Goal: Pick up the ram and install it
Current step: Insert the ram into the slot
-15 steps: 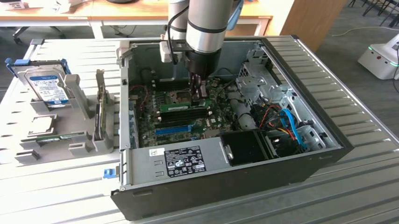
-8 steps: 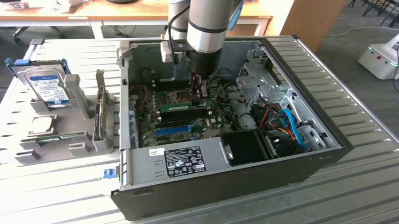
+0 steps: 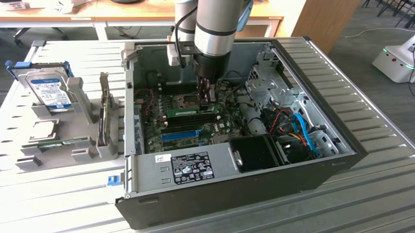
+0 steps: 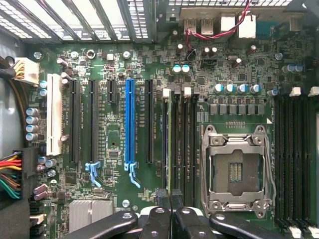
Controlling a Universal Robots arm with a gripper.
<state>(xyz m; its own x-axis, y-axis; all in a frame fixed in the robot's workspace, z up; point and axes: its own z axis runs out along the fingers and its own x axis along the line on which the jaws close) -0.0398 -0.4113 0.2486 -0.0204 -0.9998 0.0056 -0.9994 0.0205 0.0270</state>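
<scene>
The fingers [image 4: 163, 196] are pressed tight together with nothing between them, their tips just beside one end of the ram [image 3: 182, 112]. The ram stands on edge in a motherboard slot; whether they touch cannot be told. The gripper [image 3: 207, 100] hangs straight down from the arm into the open computer case [image 3: 259, 189]. A hard drive [image 3: 50, 92] stands in a grey rack outside, toward the exterior view's left.

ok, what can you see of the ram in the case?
The ram is a long, thin green board standing on edge among the black memory slots of the motherboard, inside the open case. It sits level. The end effector stands at its end on the exterior view's right; contact is unclear.
</scene>
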